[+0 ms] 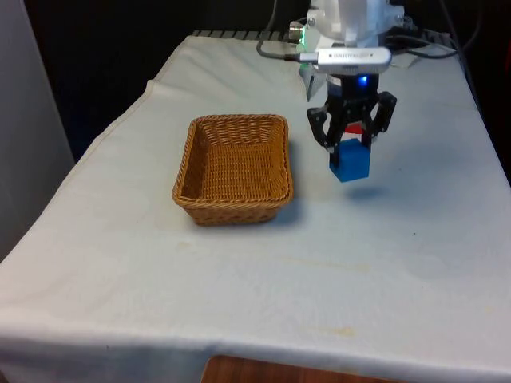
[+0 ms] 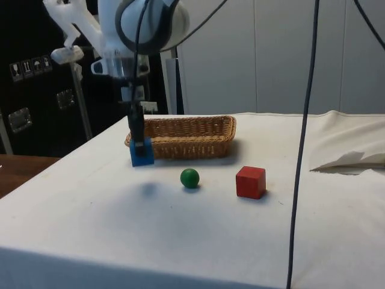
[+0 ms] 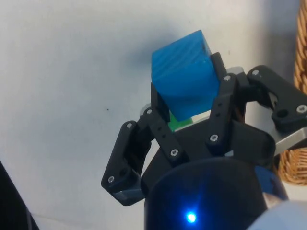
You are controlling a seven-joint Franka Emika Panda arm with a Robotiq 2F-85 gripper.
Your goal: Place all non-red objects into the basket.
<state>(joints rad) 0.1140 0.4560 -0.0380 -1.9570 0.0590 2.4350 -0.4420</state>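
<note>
Front view: the gripper [image 1: 351,146] has its two fingers clamped on the blue cube [image 1: 350,160], held clear above the white cloth [image 1: 239,271] with a shadow beneath it, so the cube is lifted, not resting. It hangs just beside the wicker basket [image 1: 192,152] on the front view's right, outside the rim, and the basket looks bare inside (nothing deposited yet, judging from this). A sliver of red [image 1: 354,130] shows behind the fingers, likely the red cube further back. Holding the cube from above by two opposite faces makes sense for carrying it over the basket wall and dropping it in. Side view: the gripper [image 2: 141,147] holds the blue cube [image 2: 141,152] low, near the basket's [image 2: 180,137] near wall, which the cube looks too low to pass over, so a bit more lift is probably needed. The green ball [image 2: 189,177] sits on the cloth apart from the basket, non-red and still to be moved; the red cube [image 2: 250,182] stands just beside the ball and should stay put. Neither lies between the gripper and the basket. Wrist view: the fingers [image 3: 225,98] pinch the blue cube [image 3: 184,74] on two sides, cube slightly skewed in the grip (could slip, hard to say), with the basket's weave [image 3: 301,43] at the edge.
</note>
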